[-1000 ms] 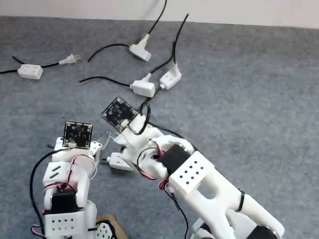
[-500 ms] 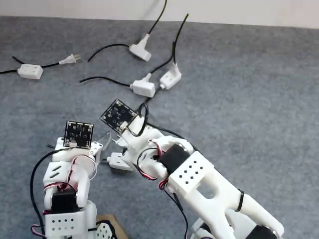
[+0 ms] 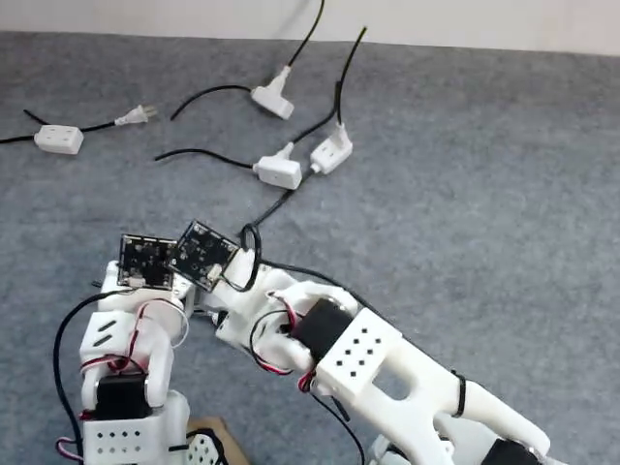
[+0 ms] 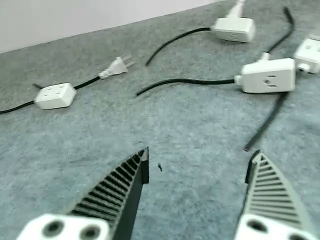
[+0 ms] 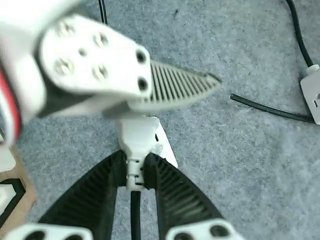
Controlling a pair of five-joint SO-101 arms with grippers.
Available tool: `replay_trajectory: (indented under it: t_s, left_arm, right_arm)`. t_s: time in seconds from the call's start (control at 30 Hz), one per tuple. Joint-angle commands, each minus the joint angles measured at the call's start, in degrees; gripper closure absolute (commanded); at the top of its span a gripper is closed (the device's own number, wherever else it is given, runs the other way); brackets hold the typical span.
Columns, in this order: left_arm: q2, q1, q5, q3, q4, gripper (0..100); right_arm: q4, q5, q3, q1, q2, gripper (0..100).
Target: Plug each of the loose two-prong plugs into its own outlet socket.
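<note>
Right jaws pinch a white connector (image 5: 141, 137) by its neck, low over the carpet (image 4: 190, 125) — left jaws gape wide close by.
Light, hard plastic on a springy cord (image 5: 134, 210) — probably steadier gripped by the body; a loose plug (image 4: 117, 65) lies well apart.

No text, number or sign can be read; the white outlet socket (image 3: 279, 172) shows a blank face (slots only); the dark wrist board (image 3: 147, 262) bears nothing legible.

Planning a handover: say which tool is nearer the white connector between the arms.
Right. The right tool grips the white connector at its cord end; the left tool hangs open close beside it.
</note>
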Motion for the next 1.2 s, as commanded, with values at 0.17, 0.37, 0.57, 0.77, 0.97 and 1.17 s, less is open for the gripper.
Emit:
replay_trajectory:
  t_s: [0.17,0.37,0.57,0.77,0.97,1.17]
  left_arm:
    - [-0.04,2.24,0.26,1.19,3.08,68]
    - [-0.04,2.24,0.26,1.19,3.43,68]
    - [-0.04,2.33,0.26,1.54,3.43,68]
    - [-0.04,2.86,0.26,1.63,3.52,68]
    - [-0.04,3.30,0.26,1.71,3.52,68]
    - [-0.04,3.30,0.26,1.71,3.52,68]
  right_arm:
    - [0.57,0.35,-2.68,2.51,-2.33,99.1]
    - [2.51,0.35,-5.32,3.21,-2.42,99.1]
    - [2.51,0.35,-5.76,4.09,-2.42,99.1]
    - [2.42,-0.97,-5.85,4.09,-2.42,99.1]
    - [2.24,-1.23,-5.85,4.00,-2.42,99.1]
    - [2.24,-1.23,-6.02,4.09,-4.18,99.1]
